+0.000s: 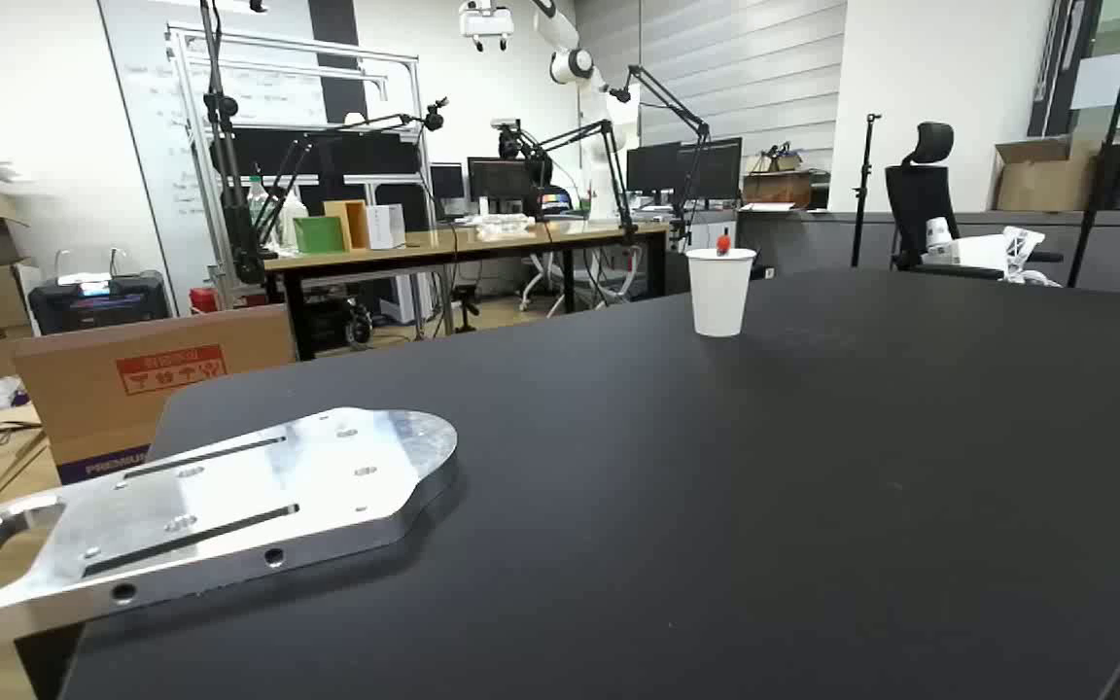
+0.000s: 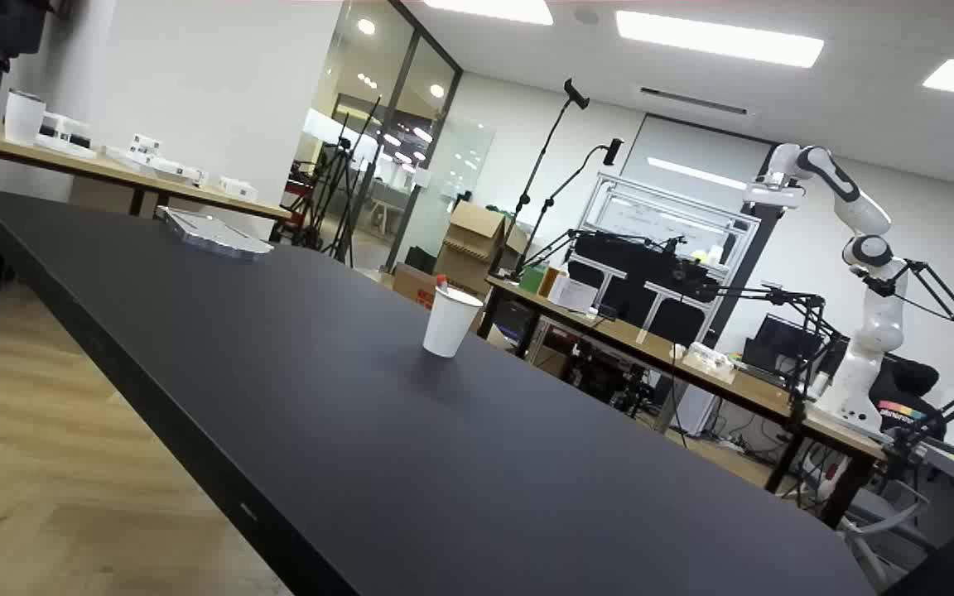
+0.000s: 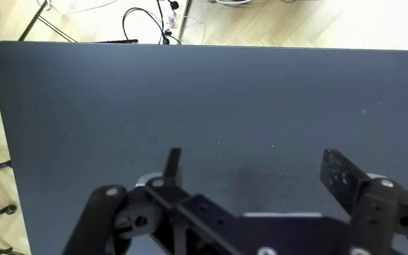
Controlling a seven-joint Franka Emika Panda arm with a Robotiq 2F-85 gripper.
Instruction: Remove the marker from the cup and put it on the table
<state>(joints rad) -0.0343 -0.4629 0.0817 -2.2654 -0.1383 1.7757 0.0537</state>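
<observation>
A white paper cup (image 1: 718,299) stands upright on the black table (image 1: 764,467). The cup also shows in an exterior view (image 2: 449,328). The red end of a marker (image 1: 723,244) sticks up above the cup rim; the rest of it is hidden inside the cup. The red end shows there too (image 2: 441,281). My gripper (image 3: 251,156) is open, with nothing between its fingers, above the black tabletop in the wrist view. The cup and marker are out of the wrist view. My gripper is not seen in either exterior view.
A silver metal plate (image 1: 297,476) lies at the table's edge in both exterior views. A cardboard box (image 1: 161,379) stands beside the table. A wooden workbench (image 2: 651,348) with a white robot arm (image 2: 866,223) is in the background. Cables (image 3: 143,17) lie on the floor past the table edge.
</observation>
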